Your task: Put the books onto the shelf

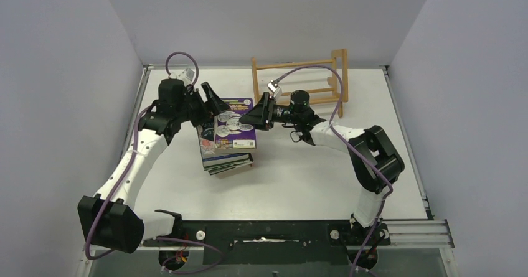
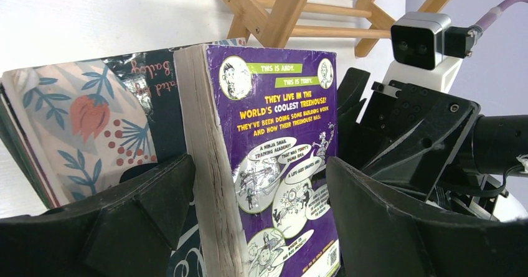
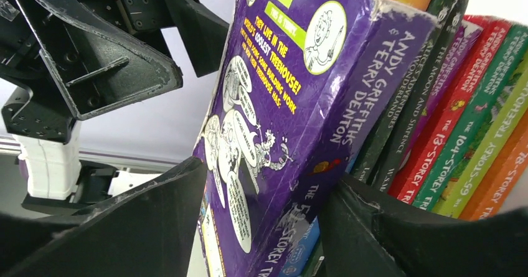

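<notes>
Here, the left gripper (image 1: 215, 101) reaches in from the left side of the tabletop (image 1: 299, 177) to the far left corner of the purple book (image 1: 235, 127). Its fingers stand wide apart, and the book fills the space between them at a slant. One finger (image 2: 146, 211) sits against the page edge and the other (image 2: 386, 227) against the cartoon back cover, so the gripper is clamped on the book.

Just left of the purple book in the left wrist view is a cover with leaves and berries (image 2: 81, 127). Beside that is a dark cover with silver lettering (image 2: 149, 93).

The purple book lies uppermost, tipped a little, over the stack of books (image 1: 225, 160), which sits left of the middle of the tabletop. In the right wrist view its spine leans away from the spines next to it, among them a red one (image 3: 445, 134), a green one (image 3: 482, 127) and an orange one (image 3: 498, 177).

The right gripper (image 1: 251, 116) comes at the purple book from the right, at its far right corner. Its fingers are parted, one (image 3: 137, 227) on the cover side and one (image 3: 398, 233) on the spine side, both close against the book. Whether they press on it cannot be told.

The two grippers face each other across the book, and the right wrist camera (image 2: 418, 37) shows just behind it.

Further right, the shelf (image 1: 340, 75) stands upright at the far edge of the tabletop, close to the stack. The right arm's wrist and its purple cable (image 1: 311, 69) lie to the right of the books.
</notes>
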